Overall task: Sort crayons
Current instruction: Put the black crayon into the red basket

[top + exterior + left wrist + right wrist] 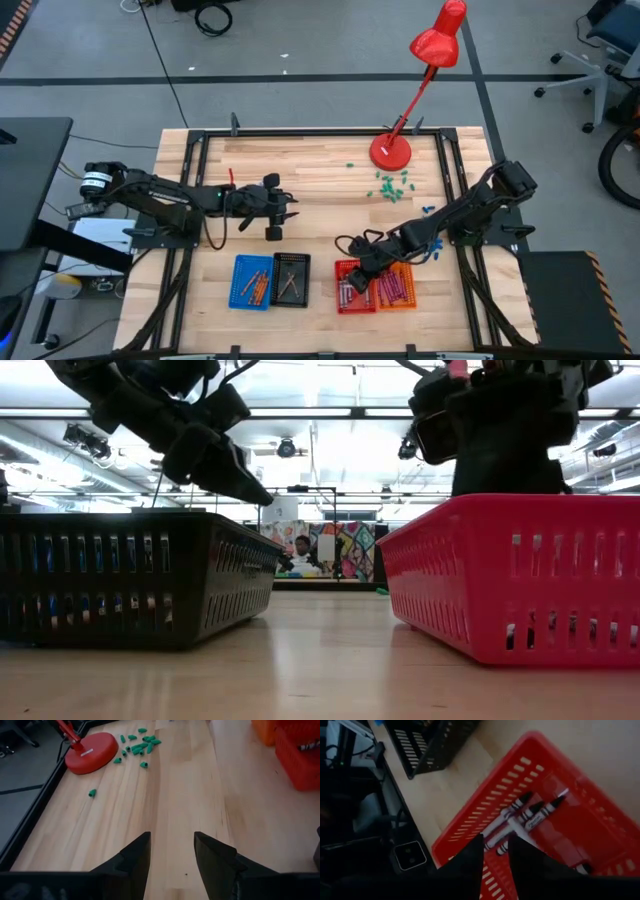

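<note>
Four small baskets sit in a row at the table's [320,205] near edge. From left: blue basket [252,282] holds orange-brown crayons [256,287], long axes roughly front-to-back. Black basket [291,279] holds a few thin sticks; colour hard to tell. Red basket [355,288] holds grey-white crayons [520,817], most with long axes roughly front-to-back, some crossing one another. Orange basket [398,287], touching the red one, holds purple-magenta crayons [392,289], long axes roughly front-to-back.

Right gripper [362,268] hovers over the red basket's far rim; fingers [470,865] parted by a narrow gap, nothing between them.

Left gripper [287,208] waits mid-table, well clear of the baskets; jaws parted, empty.

Green bits [390,185] lie scattered beside the red lamp [392,150].
</note>
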You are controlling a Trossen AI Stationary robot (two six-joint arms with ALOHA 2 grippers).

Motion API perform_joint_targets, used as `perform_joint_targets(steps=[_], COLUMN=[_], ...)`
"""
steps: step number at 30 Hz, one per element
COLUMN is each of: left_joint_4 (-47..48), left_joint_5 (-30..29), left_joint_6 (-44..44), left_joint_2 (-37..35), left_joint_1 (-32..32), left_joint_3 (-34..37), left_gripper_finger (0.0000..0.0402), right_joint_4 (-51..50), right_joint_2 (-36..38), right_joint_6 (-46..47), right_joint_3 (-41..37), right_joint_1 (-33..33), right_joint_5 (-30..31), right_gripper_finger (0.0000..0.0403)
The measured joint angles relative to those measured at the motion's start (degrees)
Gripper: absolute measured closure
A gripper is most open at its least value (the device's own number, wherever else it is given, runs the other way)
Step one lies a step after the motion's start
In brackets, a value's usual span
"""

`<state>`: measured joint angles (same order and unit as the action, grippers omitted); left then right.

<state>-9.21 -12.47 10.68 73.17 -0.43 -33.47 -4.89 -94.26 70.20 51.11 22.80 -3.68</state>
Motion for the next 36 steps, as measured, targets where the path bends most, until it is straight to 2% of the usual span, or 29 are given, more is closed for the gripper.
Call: perform_joint_targets(steps=[7,11,15,19,21,26,29,36], left_joint_4=[0.4,2.28,5.17,7.59,7.9,6.81,6.86,7.27], left_joint_5=[0.0,0.0,-0.27,-0.37,-0.35,-0.37,-0.37,-0.39], left_joint_6=[0.0,-0.02,-0.84,-2.32,-2.34,-2.05,-2.03,-2.08], left_joint_2=[0.0,0.0,0.0,0.0,0.0,0.0,0.0,-0.02], left_joint_1=[0.0,0.0,0.0,0.0,0.0,0.12,0.75,2.45], left_joint_3=[0.0,0.0,0.0,0.0,0.0,-0.02,-0.02,-0.02], left_gripper_finger=[0.024,0.024,0.024,0.024,0.024,0.024,0.024,0.024], right_joint_4=[-1.52,-1.76,-3.0,-3.12,-6.42,-23.4,-29.57,-35.51], right_joint_2=[4.31,7.17,8.24,7.32,6.02,0.01,-3.15,-11.5], right_joint_6=[-4.79,-12.12,-15.69,-19.59,-20.7,-22.91,-26.95,-39.26], right_joint_3=[0.0,0.0,0.0,0.25,1.44,11.47,17.96,28.72], right_joint_1=[-1.2,-1.19,-1.22,-1.16,-0.63,0.43,1.72,5.02], right_joint_5=[3.61,10.09,16.55,10.28,9.55,8.74,8.6,8.98], right_gripper_finger=[0.031,0.0311,0.0311,0.0311,0.0311,0.0315,0.0315,0.0315])
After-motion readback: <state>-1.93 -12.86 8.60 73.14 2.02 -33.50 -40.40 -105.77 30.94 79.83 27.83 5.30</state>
